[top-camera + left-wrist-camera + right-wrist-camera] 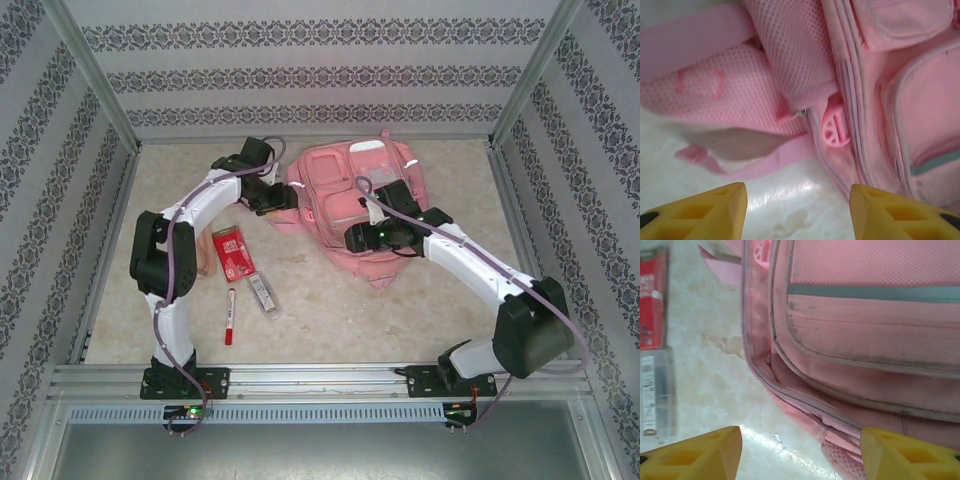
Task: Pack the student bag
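- The bag (345,205) is laid flat on the table (420,320), at the middle and towards the far side, with its front pockets up.
- The left gripper (270,195) is held at the bag's left edge, beside the straps.
- In the left wrist view its jaws are seen spread, with only bare table between the yellow fingers (710,210).
- Just ahead of it a mesh strap (790,55), a webbing strap (760,167) and a round pink buckle (834,132) are seen.
- The right gripper (362,237) is held over the bag's near part.
- Its jaws are spread as well and nothing is pinched; the bag's zipped edge and some table are seen between them.
- A silver strip (875,292) is seen across a front pocket.
- Left of the bag, a red pack (232,252), a clear case (263,296) and a pen (230,316) are laid on the table, apart from the bag.
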Available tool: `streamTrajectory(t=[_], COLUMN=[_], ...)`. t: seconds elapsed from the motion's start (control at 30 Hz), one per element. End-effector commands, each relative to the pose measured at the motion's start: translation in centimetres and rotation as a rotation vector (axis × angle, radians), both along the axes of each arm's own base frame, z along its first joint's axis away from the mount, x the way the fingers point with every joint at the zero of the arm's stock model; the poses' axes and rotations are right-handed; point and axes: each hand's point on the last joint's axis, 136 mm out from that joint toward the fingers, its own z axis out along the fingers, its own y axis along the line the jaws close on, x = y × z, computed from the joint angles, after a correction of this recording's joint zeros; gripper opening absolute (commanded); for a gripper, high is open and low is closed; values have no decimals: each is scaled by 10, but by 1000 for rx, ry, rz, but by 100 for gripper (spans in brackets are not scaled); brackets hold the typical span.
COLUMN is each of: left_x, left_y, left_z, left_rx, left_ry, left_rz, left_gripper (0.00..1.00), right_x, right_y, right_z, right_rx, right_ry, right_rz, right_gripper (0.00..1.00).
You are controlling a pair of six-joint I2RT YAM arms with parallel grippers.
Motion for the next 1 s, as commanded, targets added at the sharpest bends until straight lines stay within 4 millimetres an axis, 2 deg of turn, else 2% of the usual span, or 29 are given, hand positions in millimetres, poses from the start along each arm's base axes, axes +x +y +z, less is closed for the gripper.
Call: streamTrajectory(t=[0.0,0.17,0.23,0.33,0.4,0.53,0.67,0.83,0.97], left_x=[31,53,56,56,51,24,-15,-55,-72], left_y=[-10,-2,-5,-12,-18,-29,-39,-40,-32], left_z=[-11,-45,-59,-67,-65,-67,-65,-50,-29], left_rx=[-50,38,43,5,-12,-10,-20,-46,-52], left_ry=[-31,-10,24,34,30,48,64,75,44], left_rz=[33,57,53,52,40,-14,-50,-52,-52], left_gripper=[55,55,55,51,51,49,48,48,49], right_x=[19,10,3,-3,-4,7,26,45,51], right_y=[-2,0,2,1,-5,-26,-54,-87,-94], right_z=[2,-18,-25,-39,-52,-76,-85,-86,-69], right_rx=[-52,6,28,29,9,-6,-13,5,-12], right_ry=[-89,-34,3,65,112,169,181,204,160], right_rz=[-35,-85,-100,-120,-147,-229,-337,-450,-399], right_gripper=[64,65,65,64,63,60,58,58,61])
